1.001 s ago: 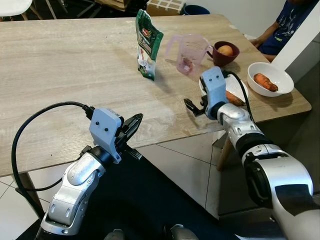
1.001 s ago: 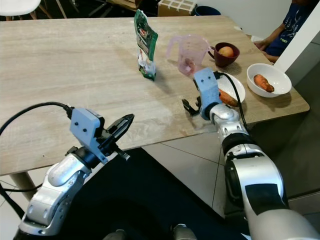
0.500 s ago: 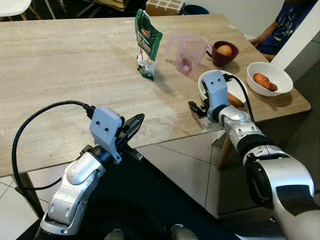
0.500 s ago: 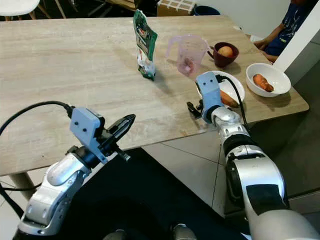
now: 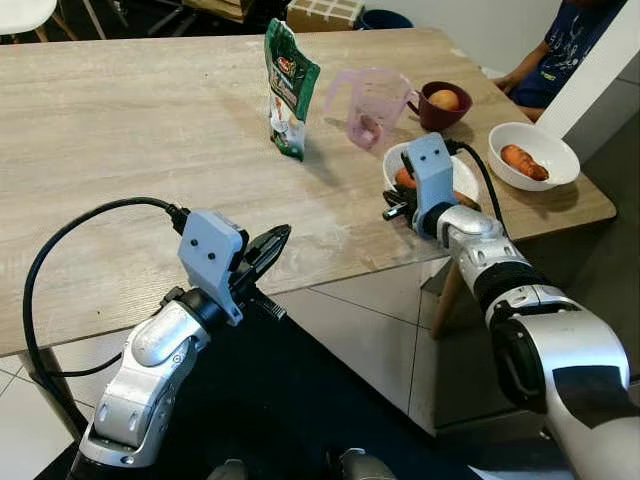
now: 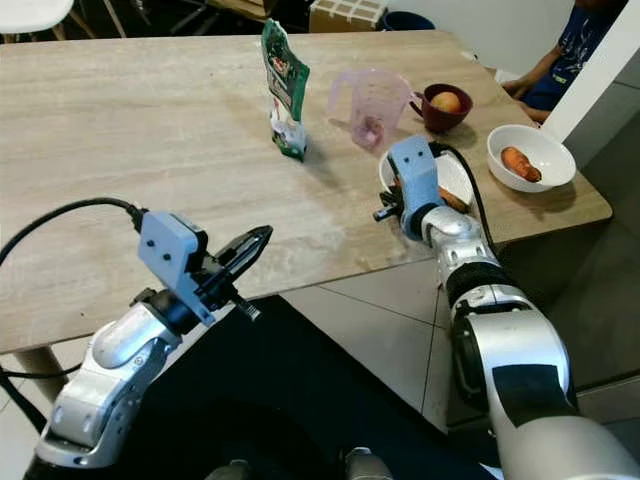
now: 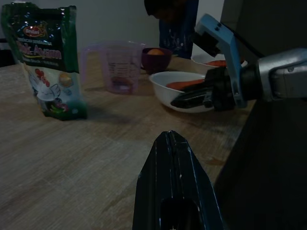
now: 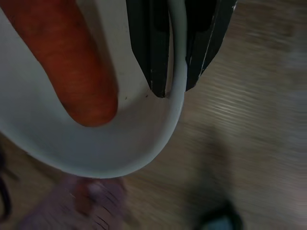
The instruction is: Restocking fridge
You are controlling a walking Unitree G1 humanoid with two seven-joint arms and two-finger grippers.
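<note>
Left gripper (image 5: pixel 272 243) hovers over near table (image 5: pixel 120 180) edge, fingers pressed together, holding nothing; wide bare wood ahead. Green pouch (image 5: pixel 288 88) upright mid-table, pink jug (image 5: pixel 372 105) beside. Right gripper (image 8: pixel 178 84) straddles rim of white bowl (image 8: pixel 158 139) with carrot (image 8: pixel 72 67), one finger inside, one outside, narrow gap on rim; half second ago it was short of bowl. Count: three bowls, two white, one dark (image 5: pixel 440 105). Person (image 5: pixel 560 45) at far right corner.

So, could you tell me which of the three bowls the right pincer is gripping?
The near white bowl with a carrot; the right pincer straddles its rim. The other white bowl and dark red bowl sit untouched.
</note>
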